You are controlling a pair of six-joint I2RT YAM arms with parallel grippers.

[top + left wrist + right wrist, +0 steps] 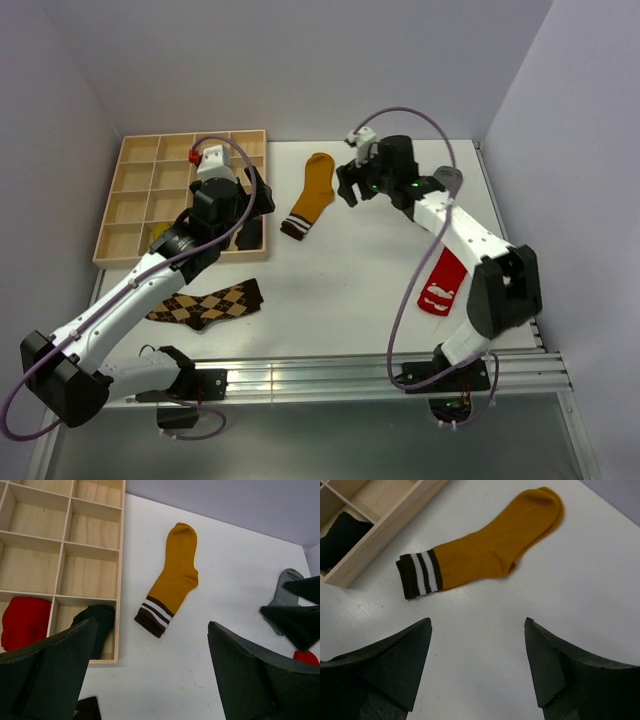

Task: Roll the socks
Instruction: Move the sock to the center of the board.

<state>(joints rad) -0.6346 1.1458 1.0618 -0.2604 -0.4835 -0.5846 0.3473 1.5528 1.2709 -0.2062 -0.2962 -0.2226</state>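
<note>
A mustard-orange sock (310,195) (175,580) (490,550) with a striped cuff lies flat on the white table between my two grippers. My left gripper (255,212) (151,625) hovers open and empty to its left, by the tray's right edge. To the sock's right, my right gripper (347,185) (477,622) also stands open with nothing in it. A brown-tan argyle sock (205,303) lies flat at the front left, partly under the left arm. A red sock (443,283) with white marks lies at the right. A grey sock (285,595) (447,180) lies behind the right arm.
A wooden compartment tray (120,170) (120,580) (385,530) stands at the back left. It holds a red bundle (25,622) and a dark bundle (97,625) (340,535) in neighbouring compartments. A metal rail (330,375) runs along the near edge.
</note>
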